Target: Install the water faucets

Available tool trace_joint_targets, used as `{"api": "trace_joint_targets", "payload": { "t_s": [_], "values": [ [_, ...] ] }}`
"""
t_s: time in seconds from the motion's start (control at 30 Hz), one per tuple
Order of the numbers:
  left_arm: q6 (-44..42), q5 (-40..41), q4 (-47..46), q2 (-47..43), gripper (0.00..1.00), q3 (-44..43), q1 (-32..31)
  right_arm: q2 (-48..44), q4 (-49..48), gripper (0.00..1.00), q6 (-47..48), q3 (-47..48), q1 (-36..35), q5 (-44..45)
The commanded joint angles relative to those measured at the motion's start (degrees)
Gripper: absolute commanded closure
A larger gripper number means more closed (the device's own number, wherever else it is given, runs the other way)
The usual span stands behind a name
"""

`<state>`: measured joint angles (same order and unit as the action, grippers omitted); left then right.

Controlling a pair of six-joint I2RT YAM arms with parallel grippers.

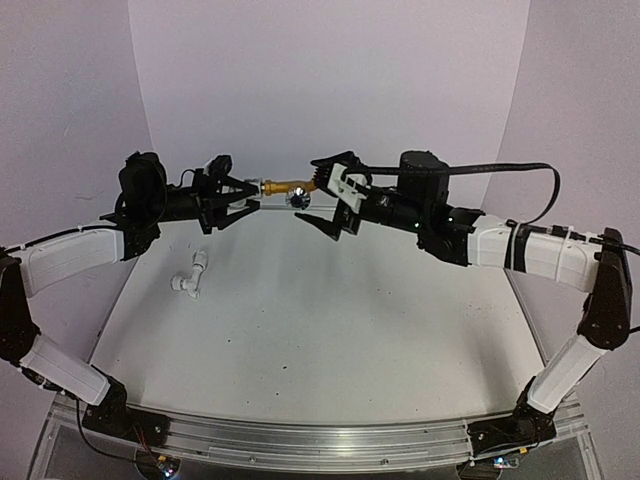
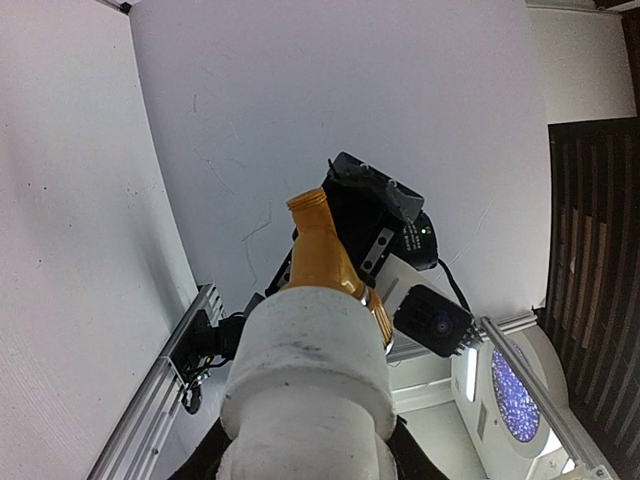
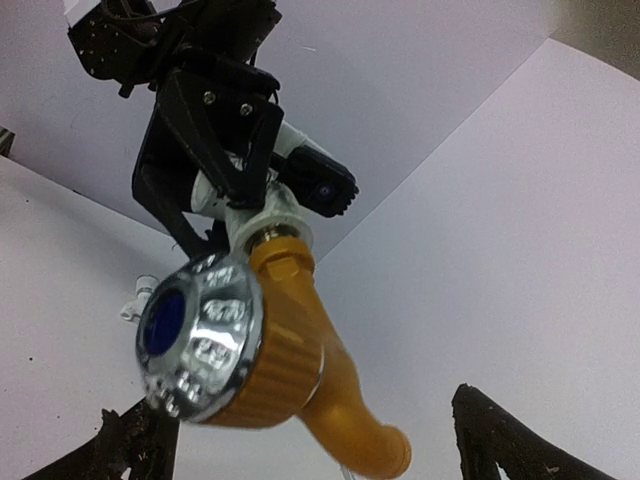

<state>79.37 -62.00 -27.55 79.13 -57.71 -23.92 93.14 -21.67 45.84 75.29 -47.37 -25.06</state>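
The yellow-gold faucet hangs in the air at the back, its inlet end set in a stubby white pipe fitting. My left gripper is shut on that fitting, which fills the lower left wrist view with the faucet beyond it. My right gripper is open around the spout end. In the right wrist view its black fingers stand apart on either side of the faucet and its silvery blue-centred knob, not touching it. A white plastic piece lies on the table.
White table with white walls at the back and sides. The metal rail with both arm bases runs along the near edge. The right arm's black cable loops above its forearm.
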Motion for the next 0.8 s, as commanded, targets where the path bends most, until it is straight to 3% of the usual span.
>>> {"api": "trace_joint_targets", "payload": {
  "t_s": [0.0, 0.03, 0.07, 0.1, 0.2, 0.23, 0.3, 0.33, 0.37, 0.4, 0.5, 0.53, 0.57, 0.6, 0.63, 0.67, 0.7, 0.77],
  "values": [
    [-2.26, -1.52, -1.61, -0.71, 1.00, -1.39, -0.33, 3.20, 0.16, 0.14, -1.91, 5.94, -1.04, -3.25],
    [-2.83, -1.54, -1.34, -0.54, 1.00, -1.63, -0.34, 3.77, 1.06, 0.25, -2.88, 6.84, -1.21, -4.31],
    [-3.15, -1.59, -1.18, -0.31, 1.00, -1.84, -0.34, 3.87, 1.20, 0.29, -3.22, 7.06, -1.27, -4.83],
    [-4.72, -1.57, -1.01, 0.14, 1.00, -2.45, -0.42, 4.37, 1.79, 0.46, -5.16, 7.45, -1.39, -5.64],
    [-10.30, -0.74, -1.01, 0.68, 1.00, -3.75, -0.73, 4.91, 2.16, 0.64, -11.12, 7.26, -1.26, -5.20],
    [-14.17, -1.05, -0.99, 0.87, 1.00, -4.58, -0.92, 5.02, 2.16, 0.80, -16.13, 7.36, -1.23, -4.73],
    [-28.02, -2.48, -1.01, 0.52, 1.00, -5.55, -1.78, 5.14, 2.24, 0.99, -26.96, 8.08, -1.00, -3.92],
    [-36.82, -3.88, -1.01, -0.86, 1.00, -5.43, -2.13, 5.88, 3.39, 1.00, -40.71, 10.09, 0.13, -5.81],
    [-47.32, -4.60, -0.97, -2.27, 1.00, -4.74, -2.18, 6.43, 5.41, 1.00, -48.21, 12.28, 1.82, -9.90],
    [-60.46, -3.96, -0.82, -4.46, 1.00, -2.65, -2.31, 7.29, 5.71, 1.00, -64.91, 13.35, 4.53, -15.87],
    [-85.51, -6.88, 0.21, -6.26, 1.00, -1.56, -2.29, 10.10, -6.40, 1.00, -107.84, 10.82, 8.26, -28.15],
    [-88.27, -6.75, 0.59, -5.70, 1.00, -2.35, -2.16, 11.02, -13.05, 1.00, -115.70, 10.20, 8.50, -31.12],
    [-90.26, -8.37, 1.17, -4.45, 1.00, -4.45, -1.66, 12.03, -20.43, 1.00, -131.48, 8.58, 8.71, -31.89],
    [-90.09, -11.28, 1.34, -2.21, 1.00, -7.66, -0.86, 12.08, -27.90, 0.89, -141.96, 4.86, 8.86, -30.17],
    [-88.82, -12.58, 1.36, -0.51, 1.00, -9.74, -0.67, 11.82, -38.31, 0.71, -150.95, 1.79, 9.15, -26.37],
    [-88.62, -12.69, 1.36, -0.27, 1.00, -10.03, -0.59, 11.54, -39.22, 0.66, -153.05, 1.35, 9.23, -25.92],
    [-84.91, -10.56, 1.49, 0.35, 1.00, -10.60, -0.60, 10.05, -40.08, 0.47, -152.52, 0.46, 10.38, -25.62],
    [-70.23, -3.23, 1.45, 0.29, 1.00, -10.90, -0.49, 5.20, -33.93, 0.30, -139.05, -1.25, 13.04, -25.90]
  ]
}}
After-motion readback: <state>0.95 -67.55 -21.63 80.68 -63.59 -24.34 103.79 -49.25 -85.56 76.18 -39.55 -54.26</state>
